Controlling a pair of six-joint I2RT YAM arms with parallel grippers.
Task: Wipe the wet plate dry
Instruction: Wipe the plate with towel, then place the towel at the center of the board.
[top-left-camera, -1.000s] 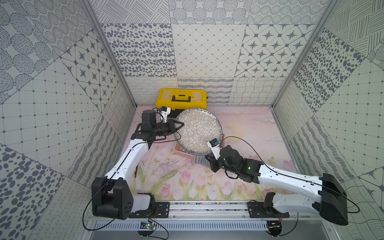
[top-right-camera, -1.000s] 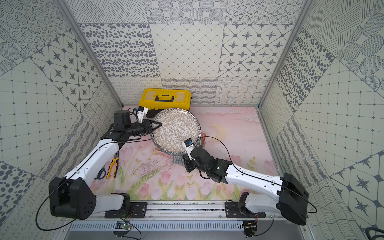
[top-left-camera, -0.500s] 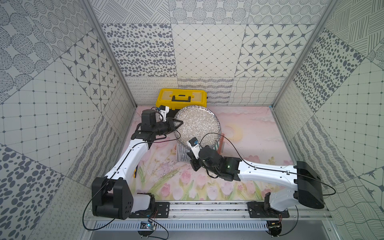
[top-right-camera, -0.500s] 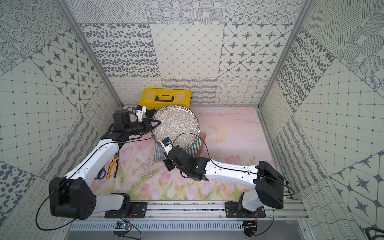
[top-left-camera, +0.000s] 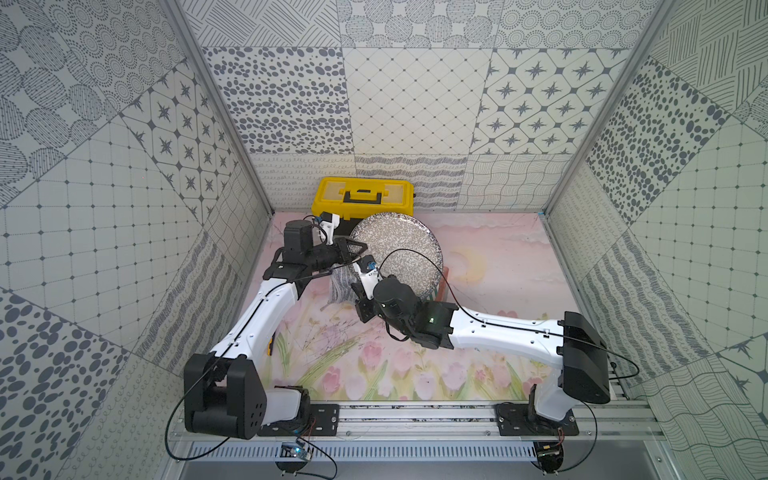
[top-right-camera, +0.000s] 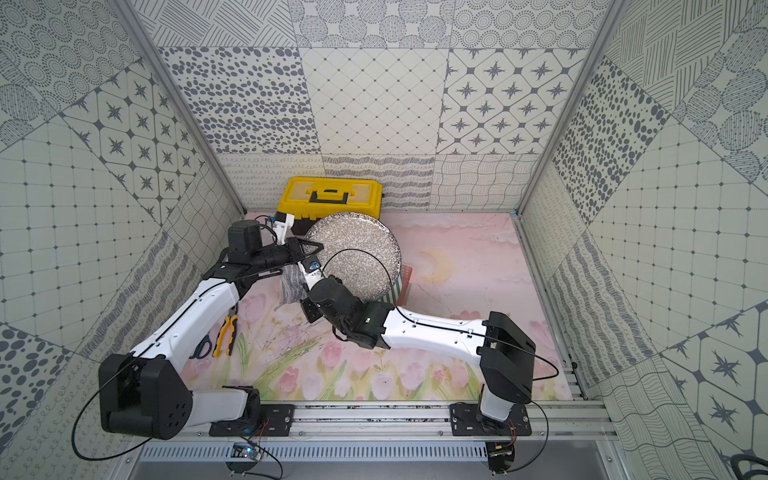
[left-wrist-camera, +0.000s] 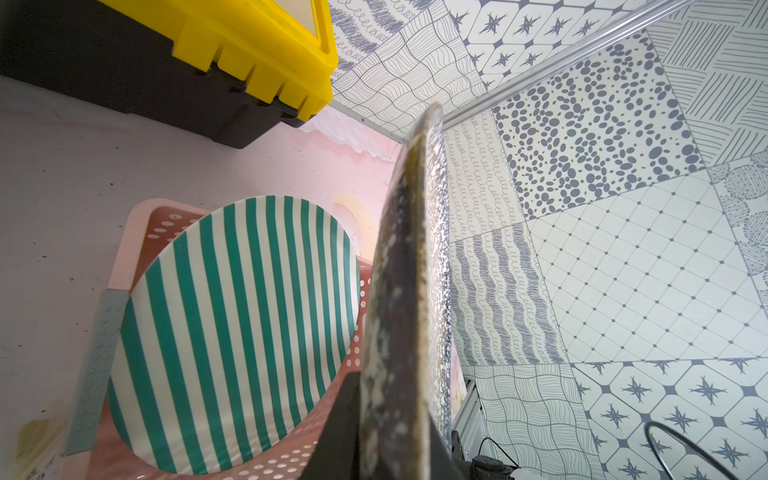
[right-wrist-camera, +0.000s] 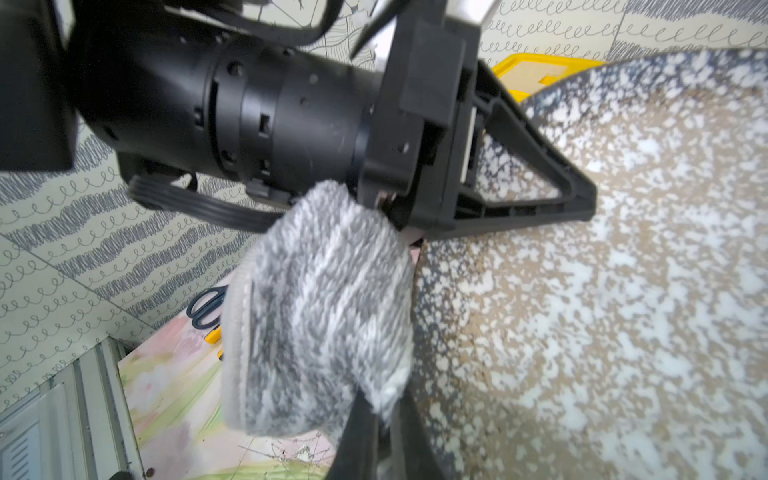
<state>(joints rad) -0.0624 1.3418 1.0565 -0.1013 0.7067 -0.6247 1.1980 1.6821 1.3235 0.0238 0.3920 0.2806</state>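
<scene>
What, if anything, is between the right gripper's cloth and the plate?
Nothing visible. The cloth held by the right gripper sits at the rim of the plate, right beside the left gripper, which clamps that rim.

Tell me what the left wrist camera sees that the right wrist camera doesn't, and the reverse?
Only the left wrist view: a green-striped plate standing in a pink rack. Only the right wrist view: the grey cloth pinched in the right gripper, the left gripper clamped on the rim of the speckled plate, and scissors. Both: that speckled plate, edge-on in the left wrist view and face-on in the right, plus the yellow toolbox.
</scene>
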